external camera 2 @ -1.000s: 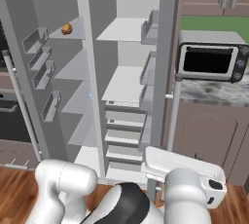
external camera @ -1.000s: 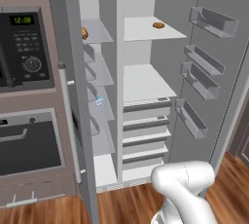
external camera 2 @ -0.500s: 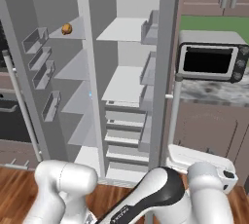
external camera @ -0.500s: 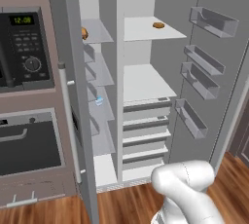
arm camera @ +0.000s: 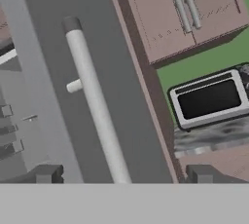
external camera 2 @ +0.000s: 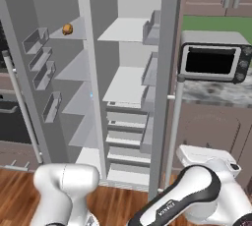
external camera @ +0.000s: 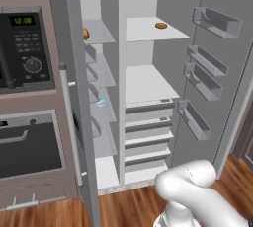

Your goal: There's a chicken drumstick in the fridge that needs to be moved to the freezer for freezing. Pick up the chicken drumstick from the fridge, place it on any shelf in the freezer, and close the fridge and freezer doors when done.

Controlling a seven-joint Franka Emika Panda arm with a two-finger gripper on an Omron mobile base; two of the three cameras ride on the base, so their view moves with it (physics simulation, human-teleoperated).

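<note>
A small brown chicken drumstick (external camera: 160,25) lies on the top shelf of the wide right-hand fridge compartment. The narrow freezer compartment (external camera: 101,117) on the left has several bare shelves. Both doors stand open. In the hand view my gripper (arm camera: 124,174) is open, its finger tips (arm camera: 44,173) set wide apart. It faces the outer side of the right fridge door, whose pale bar handle (arm camera: 93,101) runs down between the tips. My hand (external camera 2: 206,157) hangs low at that door's outer side.
A round orange-brown item (external camera: 85,34) sits on a high freezer shelf. A toaster oven (external camera 2: 212,59) stands on the counter right of the fridge. A wall oven and microwave (external camera: 22,38) are on the left. Door bins (external camera: 205,68) line the open right door.
My arm has swung right and the hand has moved from the bottom middle to the outer side of the right door. The doors and the food have not moved.
</note>
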